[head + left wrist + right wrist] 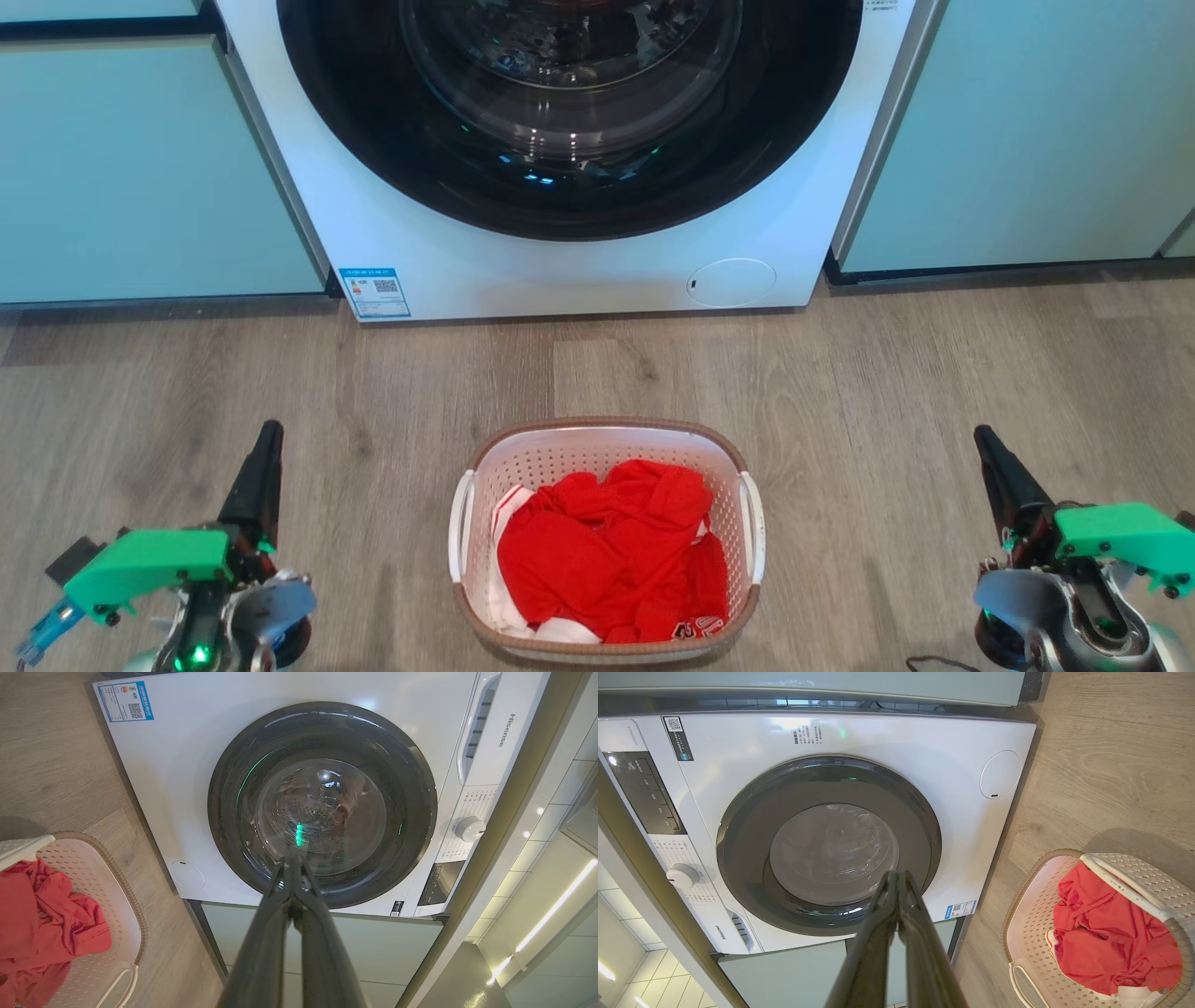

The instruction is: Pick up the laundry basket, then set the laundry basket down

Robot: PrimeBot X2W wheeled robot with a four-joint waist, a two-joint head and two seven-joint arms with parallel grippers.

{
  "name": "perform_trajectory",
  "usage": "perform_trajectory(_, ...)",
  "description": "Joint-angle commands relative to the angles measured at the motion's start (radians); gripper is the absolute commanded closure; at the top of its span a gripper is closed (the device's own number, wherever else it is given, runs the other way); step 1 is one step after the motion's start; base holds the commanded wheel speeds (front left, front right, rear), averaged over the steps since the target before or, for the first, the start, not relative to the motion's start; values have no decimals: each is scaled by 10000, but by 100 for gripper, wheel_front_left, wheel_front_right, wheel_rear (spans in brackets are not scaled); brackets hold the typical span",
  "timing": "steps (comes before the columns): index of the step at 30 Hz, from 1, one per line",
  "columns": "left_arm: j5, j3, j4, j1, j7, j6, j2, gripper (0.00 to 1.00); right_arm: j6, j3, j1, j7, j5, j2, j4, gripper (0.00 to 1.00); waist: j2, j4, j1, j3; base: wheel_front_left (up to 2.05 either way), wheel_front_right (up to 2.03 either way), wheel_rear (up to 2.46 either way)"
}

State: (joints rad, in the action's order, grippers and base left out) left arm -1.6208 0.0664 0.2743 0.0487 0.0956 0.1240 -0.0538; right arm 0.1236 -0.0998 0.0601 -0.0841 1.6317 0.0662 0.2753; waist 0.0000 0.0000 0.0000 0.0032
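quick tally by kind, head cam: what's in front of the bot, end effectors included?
Washing machine: 1
Laundry basket: 1
Red laundry pile: 1
Cabinet fronts: 2
End effectors: 2, left end effector and right end effector, both shut
Total: 7

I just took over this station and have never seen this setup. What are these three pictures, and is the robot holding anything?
The wide picture looks down from the robot's head. The dark pointed things at its lower corners are the left gripper and the right gripper, both shut and holding nothing. The other two pictures come from cameras on each wrist, looking along those fingers. On the wooden floor between them stands the laundry basket with red clothes in it, before a washing machine.
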Motion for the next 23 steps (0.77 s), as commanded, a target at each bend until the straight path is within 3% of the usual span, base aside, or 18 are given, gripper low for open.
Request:
perform_trajectory(1,-3,323,-296,580,56,67,-76,100,71,152,452,-57,12,51,-322,100,0,0,0,0,0,0,0)
perform_trajectory(23,32,365,-295,584,89,67,-47,100,71,79,458,-115,-49,0,-317,100,0,0,0,0,0,0,0)
